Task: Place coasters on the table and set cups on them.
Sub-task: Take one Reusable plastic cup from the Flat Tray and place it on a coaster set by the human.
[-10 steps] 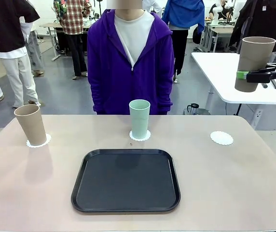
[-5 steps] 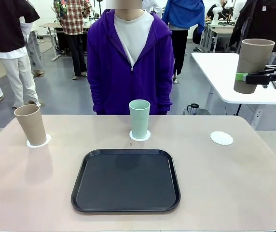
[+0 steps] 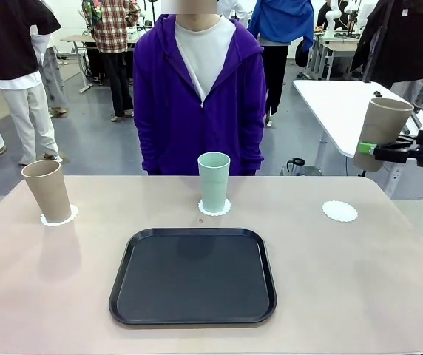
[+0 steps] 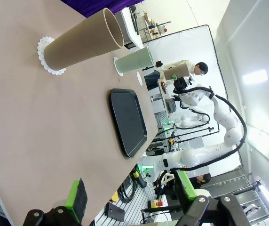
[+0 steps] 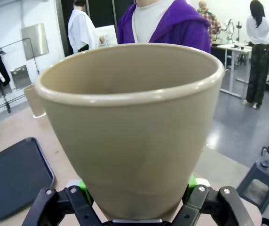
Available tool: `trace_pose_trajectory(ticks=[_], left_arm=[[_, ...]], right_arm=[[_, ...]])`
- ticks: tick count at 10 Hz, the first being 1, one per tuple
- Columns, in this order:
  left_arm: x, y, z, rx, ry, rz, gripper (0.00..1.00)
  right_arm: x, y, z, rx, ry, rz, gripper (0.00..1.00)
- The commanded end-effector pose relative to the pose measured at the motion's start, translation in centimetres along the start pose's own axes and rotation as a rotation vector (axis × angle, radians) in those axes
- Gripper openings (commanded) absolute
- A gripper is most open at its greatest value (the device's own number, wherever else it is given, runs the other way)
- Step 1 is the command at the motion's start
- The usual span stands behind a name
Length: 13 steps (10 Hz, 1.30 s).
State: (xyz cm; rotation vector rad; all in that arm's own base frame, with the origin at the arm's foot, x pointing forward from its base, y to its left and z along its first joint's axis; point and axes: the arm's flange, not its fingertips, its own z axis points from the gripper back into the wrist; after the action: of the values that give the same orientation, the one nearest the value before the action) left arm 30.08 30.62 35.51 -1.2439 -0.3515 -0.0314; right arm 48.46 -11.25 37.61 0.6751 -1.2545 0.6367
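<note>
held cup (image 3: 382, 132): clamped low in the right end effector (image 3: 370, 149), tilted, at the frame's right edge
bare coaster (image 3: 340, 211): below-left of that cup (right arm nearer), on the desk (image 3: 359, 274)
left end effector (image 4: 130, 197): open, empty

Lighting: bright, even, overhead; soft shadows under cups (image 3: 215, 181) on bench (image 3: 359, 281). Front view sharp. Wrist views: wide-angle bending at edges; near cup fills frame, slightly soft.

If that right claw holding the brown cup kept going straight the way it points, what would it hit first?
The right claw points leftward across the table's far edge, well above it. Probably the person's purple jacket, seen beyond the brown cup; depth is unclear.
</note>
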Motion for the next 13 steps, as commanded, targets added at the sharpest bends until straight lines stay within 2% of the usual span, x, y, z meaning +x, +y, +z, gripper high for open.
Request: trace_pose_trajectory(ticks=[1, 4, 9, 13], left_arm=[[-0.1, -0.2, 0.1, 0.001, -0.005, 0.006, 1.0], [-0.1, -0.2, 0.1, 0.001, -0.005, 0.006, 1.0], [-0.1, -0.2, 0.1, 0.001, -0.005, 0.006, 1.0], [-0.1, -0.2, 0.1, 0.001, -0.005, 0.006, 1.0]], right_arm=[[-2.1, -0.5, -1.7, 0.018, 0.028, 0.034, 0.81], [-5.7, -1.3, -4.0, 0.024, 0.095, 0.043, 0.81], [-8.9, -3.4, -5.8, 0.02, 0.101, 0.047, 0.81], [-10.8, -4.1, -6.8, 0.073, 0.056, 0.061, 0.81]])
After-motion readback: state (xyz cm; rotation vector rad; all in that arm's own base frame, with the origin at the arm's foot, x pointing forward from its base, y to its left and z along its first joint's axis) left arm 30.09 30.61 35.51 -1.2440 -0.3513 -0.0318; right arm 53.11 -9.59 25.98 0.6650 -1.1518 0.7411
